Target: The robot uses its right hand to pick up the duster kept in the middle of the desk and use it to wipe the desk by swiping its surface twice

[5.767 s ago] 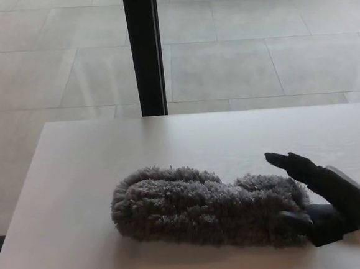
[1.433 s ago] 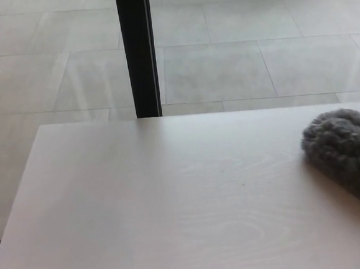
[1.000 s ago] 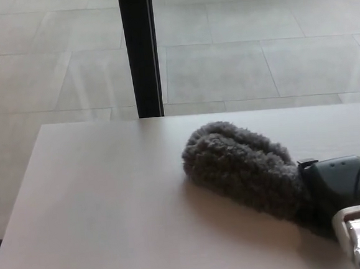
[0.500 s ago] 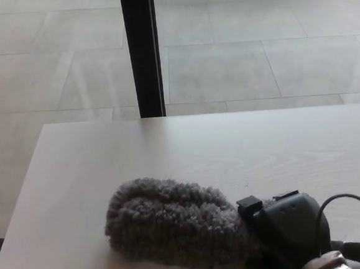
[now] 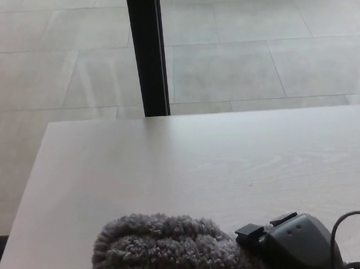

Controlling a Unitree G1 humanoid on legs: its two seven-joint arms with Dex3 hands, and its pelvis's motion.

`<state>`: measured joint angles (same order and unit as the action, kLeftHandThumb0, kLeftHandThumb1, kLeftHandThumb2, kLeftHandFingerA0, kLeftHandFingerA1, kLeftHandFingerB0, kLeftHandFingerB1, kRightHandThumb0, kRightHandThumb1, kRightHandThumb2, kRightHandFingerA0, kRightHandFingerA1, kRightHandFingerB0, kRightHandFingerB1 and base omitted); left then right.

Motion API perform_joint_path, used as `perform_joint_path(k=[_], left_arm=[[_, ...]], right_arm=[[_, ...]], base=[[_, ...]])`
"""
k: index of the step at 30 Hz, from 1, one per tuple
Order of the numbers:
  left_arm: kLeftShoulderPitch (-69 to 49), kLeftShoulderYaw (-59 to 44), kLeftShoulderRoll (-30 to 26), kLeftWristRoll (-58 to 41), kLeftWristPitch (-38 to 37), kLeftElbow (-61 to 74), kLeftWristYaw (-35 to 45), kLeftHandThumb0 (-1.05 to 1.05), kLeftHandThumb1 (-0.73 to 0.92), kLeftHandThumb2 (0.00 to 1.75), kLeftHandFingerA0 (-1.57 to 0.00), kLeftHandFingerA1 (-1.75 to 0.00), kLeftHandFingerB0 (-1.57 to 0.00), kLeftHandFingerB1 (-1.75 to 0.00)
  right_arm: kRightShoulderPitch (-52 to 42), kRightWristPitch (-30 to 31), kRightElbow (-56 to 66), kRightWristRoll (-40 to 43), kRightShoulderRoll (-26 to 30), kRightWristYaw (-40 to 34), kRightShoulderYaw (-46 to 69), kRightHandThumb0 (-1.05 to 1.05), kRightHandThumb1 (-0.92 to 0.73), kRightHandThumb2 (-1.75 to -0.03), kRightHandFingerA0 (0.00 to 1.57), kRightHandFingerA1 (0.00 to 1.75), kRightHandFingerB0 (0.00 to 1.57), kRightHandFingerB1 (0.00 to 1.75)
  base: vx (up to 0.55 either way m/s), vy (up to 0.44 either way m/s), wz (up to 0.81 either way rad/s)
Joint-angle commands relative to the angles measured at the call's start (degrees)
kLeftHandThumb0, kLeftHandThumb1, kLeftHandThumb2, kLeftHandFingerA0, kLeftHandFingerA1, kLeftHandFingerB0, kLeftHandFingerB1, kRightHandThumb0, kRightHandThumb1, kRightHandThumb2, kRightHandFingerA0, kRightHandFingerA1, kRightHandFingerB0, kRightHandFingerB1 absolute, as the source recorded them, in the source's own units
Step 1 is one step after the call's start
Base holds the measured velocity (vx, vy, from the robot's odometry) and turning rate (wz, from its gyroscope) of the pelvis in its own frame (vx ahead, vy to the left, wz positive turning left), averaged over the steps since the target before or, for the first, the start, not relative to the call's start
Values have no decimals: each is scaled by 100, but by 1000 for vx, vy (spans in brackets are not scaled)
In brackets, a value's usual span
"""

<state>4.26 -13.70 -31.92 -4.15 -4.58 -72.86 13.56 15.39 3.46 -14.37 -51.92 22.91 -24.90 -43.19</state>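
From my seat I see the fluffy grey duster (image 5: 167, 251) lying along the near edge of the pale wood-grain surface (image 5: 188, 165), its shaggy pile spread from the lower left toward the middle of the bottom border, with part of it cut off by the frame. I take the duster as my landmark for everything else.

Right of the duster, and touching its right end, sits my robot's right hand (image 5: 295, 247), a black rounded casing with small blocky knuckle parts poking up at its top left. The hand is pressed into the pile at that end, and the fingers are buried in the fluff or below the frame, so I cannot tell how far they are closed or whether they truly have hold of the duster. A thin black cable (image 5: 352, 227) loops up and over just right of the hand.

Beyond the duster, the surface runs bare to its far edge. Past that edge, well behind the duster and slightly left of its middle, a black vertical post (image 5: 148, 50) rises out of the top of the picture. On both sides of the post lies a floor of large grey tiles (image 5: 255, 60), lit with soft reflections. At the lower left, beside the duster's left end and off the surface's corner, a small dark patch shows that I cannot identify.

My left hand does not show anywhere.
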Motion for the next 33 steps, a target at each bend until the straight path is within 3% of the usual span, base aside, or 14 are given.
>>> perform_joint_path(k=[1, 10, 11, 13, 15, 16, 18, 21, 22, 23, 24, 30, 32, 33], left_arm=[[-4, 4, -77, 63, -32, -24, -52, -95, 4, 138, -96, -114, -92, -118], [-63, -51, -101, 23, -46, 58, 35, -87, 1, 135, -94, -115, -82, -113], [-52, -35, -88, 38, -25, 60, 35, -81, -4, 142, -93, -116, -80, -115], [-77, 30, -79, 109, -72, 38, -49, -89, 2, 131, -97, -115, -86, -113], [-53, -65, -41, 0, -10, 12, -33, -105, 1, 137, -92, -118, -96, -122], [-58, -41, -33, 32, -36, -1, -47, -105, 0, 138, -92, -119, -101, -125], [-77, -57, -21, 24, -88, -40, -23, -105, 0, 136, -89, -117, -101, -123], [-94, -73, -25, 5, -44, 1, -42, -88, 1, 132, -95, -118, -88, -115], [-112, -67, -31, 12, -67, 10, -32, -89, 2, 133, -96, -117, -88, -114], [-128, -66, -32, 18, -67, 4, -45, -87, 2, 133, -96, -116, -87, -114], [-106, -67, -20, 35, -41, -58, -133, -89, 0, 130, -94, -122, -90, -117], [-196, -73, -45, 21, -141, -16, -27, -105, 0, 134, -75, -119, -118, -129], [-203, -152, -59, -49, -116, -30, -12, -100, -1, 139, -111, -114, -121, -126], [-202, -183, -73, -69, -100, -43, 10, -79, -1, 129, -98, -114, -97, -116]], right_arm=[[68, -187, -714, -228, 5, -178, 105, -32, -63, -60, 94, 175, 88, 84], [917, 69, -1994, -208, -635, -115, 238, -31, -65, -68, 93, 175, 84, 95], [981, 98, -2096, -183, -691, -133, 288, -35, -49, -95, 119, 133, 84, 99], [1188, 17, -2645, -76, -817, -426, 431, -25, -57, -72, 93, 175, 80, 130], [1294, 204, -2847, -155, -808, -304, 428, -38, -49, -96, 121, 134, 85, 102], [1340, 281, -2984, -166, -785, -299, 467, -29, -59, -70, 94, 173, 83, 101], [1404, 264, -3324, -133, -657, -460, 564, -35, -47, -98, 124, 134, 82, 93], [1509, 374, -3784, -45, -453, -370, 739, -30, -62, -70, 91, 175, 79, 122], [1543, 337, -3976, -30, -348, -439, 786, -25, -59, -70, 98, 166, 48, 73], [1568, 327, -4190, -44, -219, -599, 826, -27, -60, -66, 96, 173, 60, 119], [1547, 307, -4418, 68, 37, -707, 994, -40, -42, -89, 124, 138, 85, 107], [1522, 129, -4994, 297, 693, -630, 1364, -40, -46, -93, 121, 135, 83, 102], [1570, 177, -5116, 524, 917, -292, 1616, -42, -50, -97, 122, 136, 79, 100], [1593, 208, -5182, 614, 1018, -233, 1744, -43, -45, -94, 122, 137, 76, 91]], base=[[0, 0, 0], [0, 0, 0], [0, 0, 0], [0, 0, 0], [0, 0, 0], [0, 0, 0], [0, 0, 0], [0, 0, 0], [0, 0, 0], [0, 0, 0], [0, 0, 0], [0, 0, 0], [0, 0, 0], [0, 0, 0]])
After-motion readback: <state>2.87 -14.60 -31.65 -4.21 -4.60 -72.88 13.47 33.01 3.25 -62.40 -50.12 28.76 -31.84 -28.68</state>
